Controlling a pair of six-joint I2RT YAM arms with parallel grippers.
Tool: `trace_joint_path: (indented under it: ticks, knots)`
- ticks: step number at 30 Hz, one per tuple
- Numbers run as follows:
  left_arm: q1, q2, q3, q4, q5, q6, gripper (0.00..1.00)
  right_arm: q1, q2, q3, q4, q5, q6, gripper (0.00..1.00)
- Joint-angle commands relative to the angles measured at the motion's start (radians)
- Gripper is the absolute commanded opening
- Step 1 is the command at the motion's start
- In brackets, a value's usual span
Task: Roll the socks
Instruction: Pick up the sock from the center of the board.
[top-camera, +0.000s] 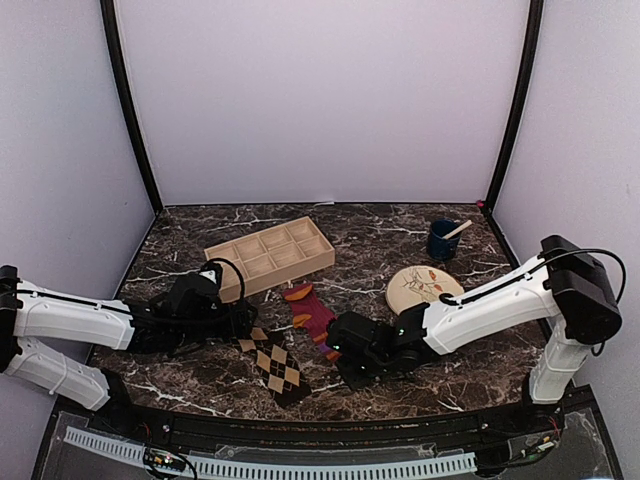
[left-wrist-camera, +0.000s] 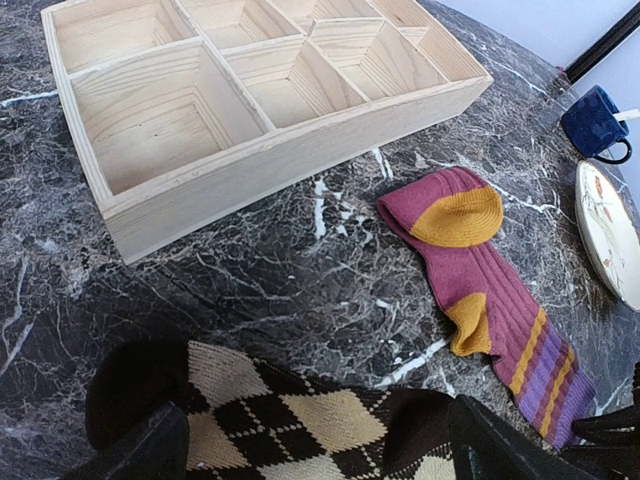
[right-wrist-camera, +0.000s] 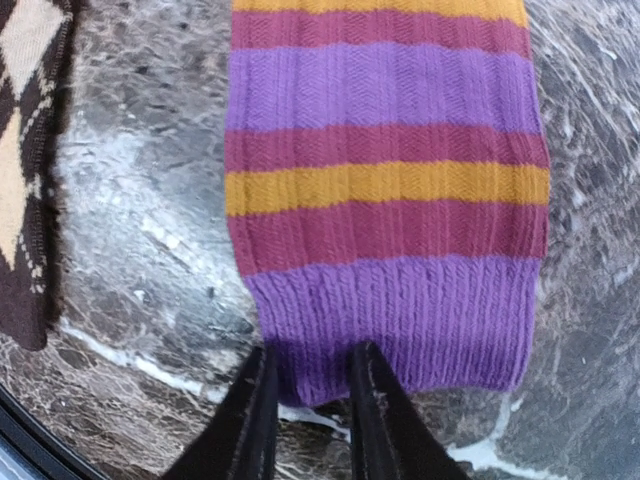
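On the dark veined table (top-camera: 180, 385) within pale walls (top-camera: 320, 100), the left gripper (left-wrist-camera: 320, 418) spreads wide over the argyle sock (top-camera: 275, 365); the right gripper (right-wrist-camera: 312, 400) pinches the striped sock (right-wrist-camera: 385, 200) at its purple cuff (right-wrist-camera: 400, 320).

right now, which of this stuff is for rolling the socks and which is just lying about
For the job: argyle sock, striped sock.
Just lying about: tray, mug, plate.

Arms: left arm (top-camera: 70, 318) and right arm (top-camera: 495, 300) have white link shells, black joints; black cables loop over each; fingers (right-wrist-camera: 248, 425) black, tapered.
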Motion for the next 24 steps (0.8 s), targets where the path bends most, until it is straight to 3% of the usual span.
trace_joint_path:
  ticks: [1, 5, 24]
  knots:
    - [-0.003, -0.014, 0.009, 0.006, 0.005, -0.012, 0.92, -0.005, 0.018, -0.020, -0.001, -0.044, 0.005, 0.13]
    - [-0.003, -0.015, 0.011, 0.010, 0.013, -0.008, 0.92, -0.005, 0.008, -0.029, -0.011, -0.060, 0.008, 0.00]
    - [-0.006, 0.173, 0.209, 0.074, 0.329, 0.255, 0.86, 0.044, -0.152, -0.044, -0.096, -0.055, 0.062, 0.00]
